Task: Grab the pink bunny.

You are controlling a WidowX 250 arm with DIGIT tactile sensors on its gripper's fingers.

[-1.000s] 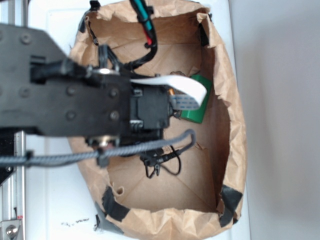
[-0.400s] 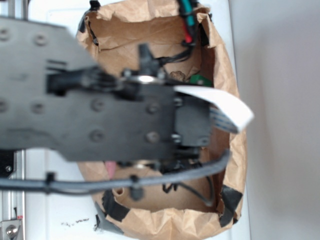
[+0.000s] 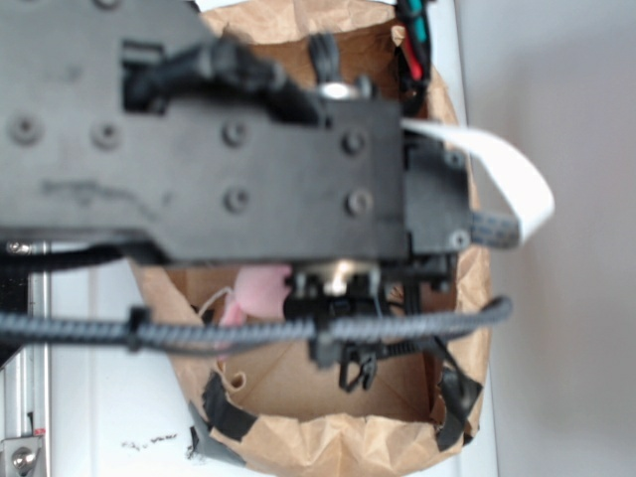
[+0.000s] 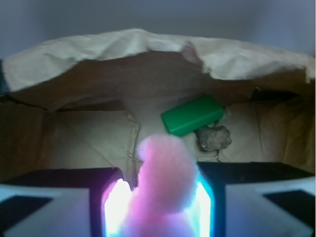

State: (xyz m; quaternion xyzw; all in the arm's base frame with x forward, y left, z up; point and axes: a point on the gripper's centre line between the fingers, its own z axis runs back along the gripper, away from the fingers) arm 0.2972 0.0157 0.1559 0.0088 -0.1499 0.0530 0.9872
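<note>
In the wrist view the pink bunny (image 4: 165, 185), a fuzzy pale-pink plush, fills the gap between my two fingers and touches both pads. My gripper (image 4: 160, 200) is shut on it, with the bunny's top sticking up past the fingertips. The bag floor lies well behind it. From the exterior view a patch of the pink bunny (image 3: 254, 295) shows just under the black arm (image 3: 219, 149), above the floor of the brown paper bag (image 3: 328, 442). The fingers themselves are hidden beneath the arm there.
A green cylinder (image 4: 192, 115) lies on the bag floor with a brown rock-like lump (image 4: 213, 138) beside it. The bag's crumpled paper walls (image 4: 98, 49) stand all round. Cables (image 3: 248, 333) and a white ribbon (image 3: 507, 169) hang off the arm.
The arm has come up toward the exterior camera and shifted right, growing larger in view. The pink bunny now shows beneath it, and the green cylinder is covered.
</note>
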